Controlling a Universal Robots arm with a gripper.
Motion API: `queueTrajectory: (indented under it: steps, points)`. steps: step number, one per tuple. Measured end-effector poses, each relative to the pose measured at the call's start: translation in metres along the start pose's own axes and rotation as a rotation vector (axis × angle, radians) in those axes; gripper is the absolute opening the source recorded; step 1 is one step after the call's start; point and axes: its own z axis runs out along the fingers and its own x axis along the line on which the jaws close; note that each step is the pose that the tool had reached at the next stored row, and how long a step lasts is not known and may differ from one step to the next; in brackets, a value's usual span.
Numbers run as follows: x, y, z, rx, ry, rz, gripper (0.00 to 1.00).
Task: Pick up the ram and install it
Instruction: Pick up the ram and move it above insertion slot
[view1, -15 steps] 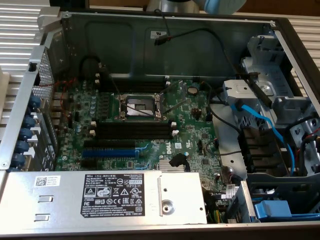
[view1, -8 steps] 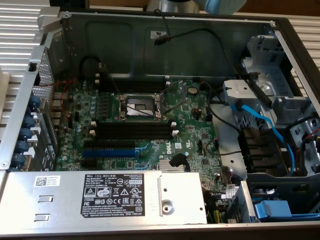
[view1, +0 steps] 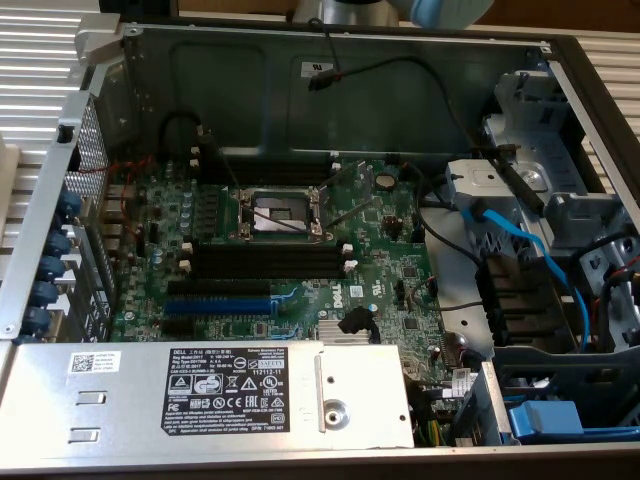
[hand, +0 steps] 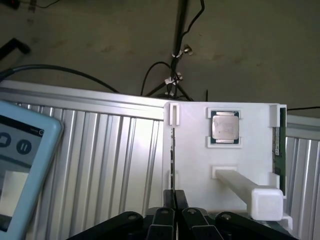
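Wrist view: gripper (hand: 174, 196) is seen clenched on the ram (hand: 172, 150), held edge-on above a white holder (hand: 192, 165) w/ a CPU (hand: 224, 126); a 2nd stick (hand: 276, 150) is slotted at the opposite edge. Exterior view: "DELL" is read on PSU label (view1: 225, 385) & motherboard (view1: 350, 293).

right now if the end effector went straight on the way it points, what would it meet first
The white holder, below the held ram: the end effector looks closed on the ram's near edge, so going on would likely press it into the holder. Depth unclear.
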Motion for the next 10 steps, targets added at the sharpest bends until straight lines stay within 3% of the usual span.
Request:
queueTrajectory:
  steps: [7,10]
  points:
    - [-0.001,-0.0035,-0.0067,0.0163,0.0016,-0.002,0.12]
    - [-0.002,-0.0061,-0.0144,0.0179,0.0021,-0.003,0.12]
